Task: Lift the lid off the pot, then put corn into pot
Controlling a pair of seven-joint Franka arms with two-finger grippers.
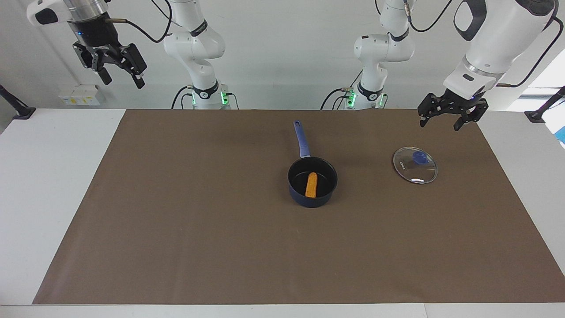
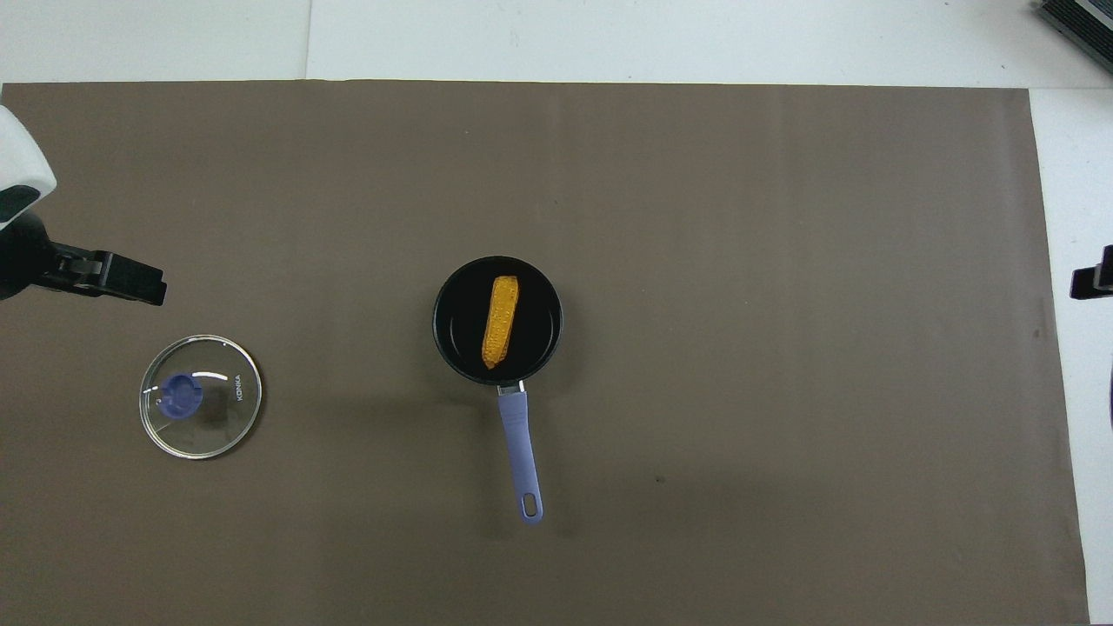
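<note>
Both tools, left tool (image 1: 446, 117) and right tool (image 1: 114, 66), hang spread and empty; you see corn (image 1: 311, 184) lengthwise in pot (image 1: 312, 181), lid (image 1: 415, 165) lower left.

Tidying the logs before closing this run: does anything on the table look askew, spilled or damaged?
Nothing stands out. The corn lies inside the pot, the lid rests flat on the mat toward the left arm's end, nothing spilled.
</note>
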